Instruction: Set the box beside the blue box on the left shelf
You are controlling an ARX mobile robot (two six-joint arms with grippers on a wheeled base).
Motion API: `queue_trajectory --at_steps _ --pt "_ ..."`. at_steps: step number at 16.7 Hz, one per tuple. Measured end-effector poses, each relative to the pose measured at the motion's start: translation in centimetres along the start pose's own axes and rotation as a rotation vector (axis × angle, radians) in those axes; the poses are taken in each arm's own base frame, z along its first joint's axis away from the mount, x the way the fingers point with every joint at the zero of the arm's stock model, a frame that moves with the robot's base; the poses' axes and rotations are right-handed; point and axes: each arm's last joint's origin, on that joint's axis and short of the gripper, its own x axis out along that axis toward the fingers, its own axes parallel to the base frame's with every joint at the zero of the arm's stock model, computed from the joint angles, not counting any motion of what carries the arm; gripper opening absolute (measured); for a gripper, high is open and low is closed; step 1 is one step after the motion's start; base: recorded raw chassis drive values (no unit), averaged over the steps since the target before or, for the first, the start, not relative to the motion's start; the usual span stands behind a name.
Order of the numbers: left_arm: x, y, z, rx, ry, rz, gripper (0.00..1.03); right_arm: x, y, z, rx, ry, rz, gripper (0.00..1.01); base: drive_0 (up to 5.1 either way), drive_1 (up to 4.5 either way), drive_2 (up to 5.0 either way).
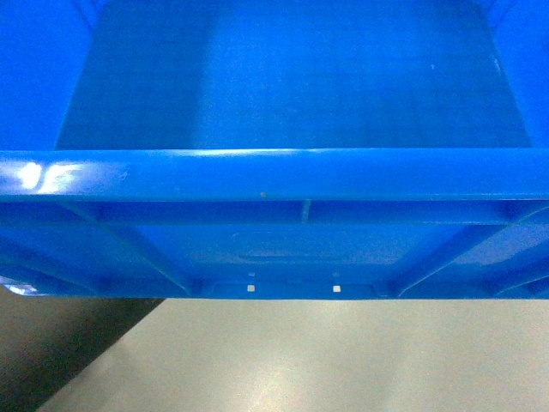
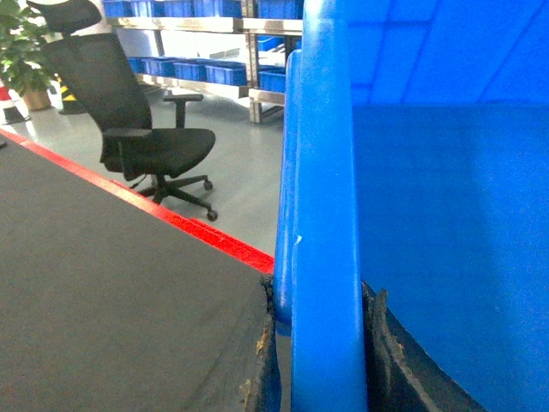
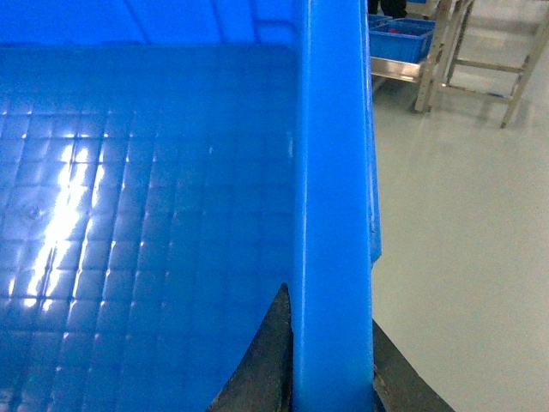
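The box [image 1: 274,176], a large bright-blue crate, hangs above the floor and fills most of the head view; I see its thick rim, ribbed near wall and gridded inside. In the left wrist view my left gripper [image 2: 322,365] is shut on the box's rim [image 2: 322,215], one dark finger [image 2: 264,365] outside and one inside. My right gripper [image 3: 333,373] is shut on the opposite rim [image 3: 333,197], with one finger [image 3: 270,360] inside the box. Shelves with blue boxes on them are in view at the back.
A black office chair [image 2: 146,129] stands on the grey floor past a red strip [image 2: 214,236] edging a dark mat [image 2: 103,292]. Metal racks with several blue crates [image 2: 206,70] line the back. On the right stand another blue crate [image 3: 399,39] and metal frame legs [image 3: 480,60].
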Motion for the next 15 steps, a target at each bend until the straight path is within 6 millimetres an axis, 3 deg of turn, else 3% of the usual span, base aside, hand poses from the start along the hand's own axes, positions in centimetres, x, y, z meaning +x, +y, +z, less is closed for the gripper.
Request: queue_trajectory --at_steps 15 --pt "0.0 0.0 -0.02 0.001 0.002 0.0 0.19 -0.01 0.0 0.0 -0.001 0.0 0.0 0.08 -1.6 -1.58 -1.6"
